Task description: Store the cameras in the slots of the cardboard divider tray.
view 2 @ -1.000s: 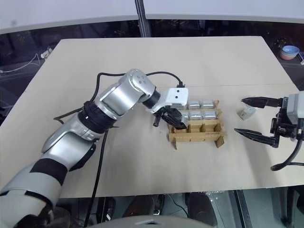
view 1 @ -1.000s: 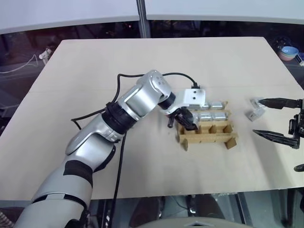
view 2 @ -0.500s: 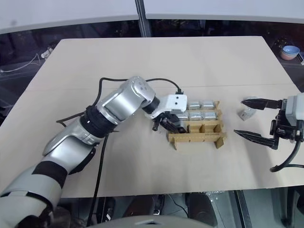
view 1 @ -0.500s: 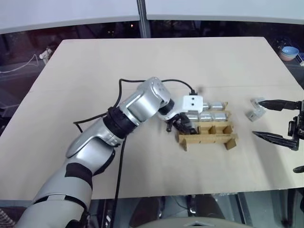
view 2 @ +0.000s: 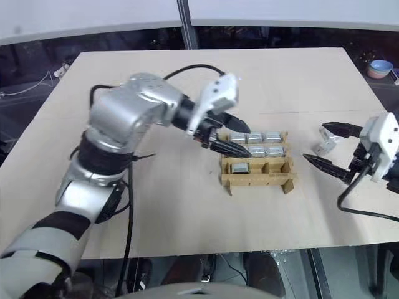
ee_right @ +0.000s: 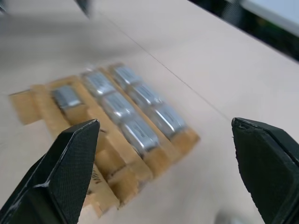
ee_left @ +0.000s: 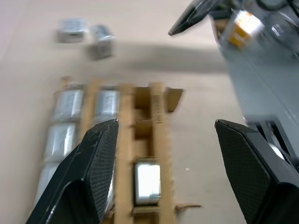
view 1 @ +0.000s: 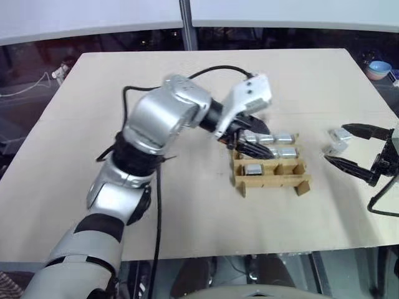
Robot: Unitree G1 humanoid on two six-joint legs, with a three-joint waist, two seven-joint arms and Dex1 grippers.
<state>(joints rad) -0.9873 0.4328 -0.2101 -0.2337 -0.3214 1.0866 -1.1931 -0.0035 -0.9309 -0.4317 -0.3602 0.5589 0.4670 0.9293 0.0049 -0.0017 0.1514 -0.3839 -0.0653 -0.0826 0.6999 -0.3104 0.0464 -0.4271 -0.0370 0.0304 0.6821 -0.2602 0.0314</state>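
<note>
Left gripper [view 1: 249, 138] hangs over the far-left corner of the cardboard divider tray [view 1: 272, 179], its two black fingers spread apart and holding nothing. Directly below, in the left wrist view, a silver-grey camera [ee_left: 147, 182] sits in the left slot of the near row, while the middle and right slots of that row stand empty. The two farther rows appear full, with three cameras each [ee_right: 121, 105]. The tray rests on the pale table [view 1: 187, 81], a little to the right of its middle. Right gripper [view 2: 330, 147] is held low at the table's right side, fingers wide apart and empty, with a loose camera [view 2: 322, 147] lying on the table between its far and near fingers; I cannot tell whether either finger touches it. The left wrist view shows two loose cameras [ee_left: 86, 33] close together beyond the tray. Judgement: one placement by the left arm looks complete, and the step in hand is the pick-up of a loose camera by the right arm. That calls for bringing the fingers squarely about the block, closing on it, then carrying it over to one of the two empty near slots and lowering it in upright between the notched walls.
</note>
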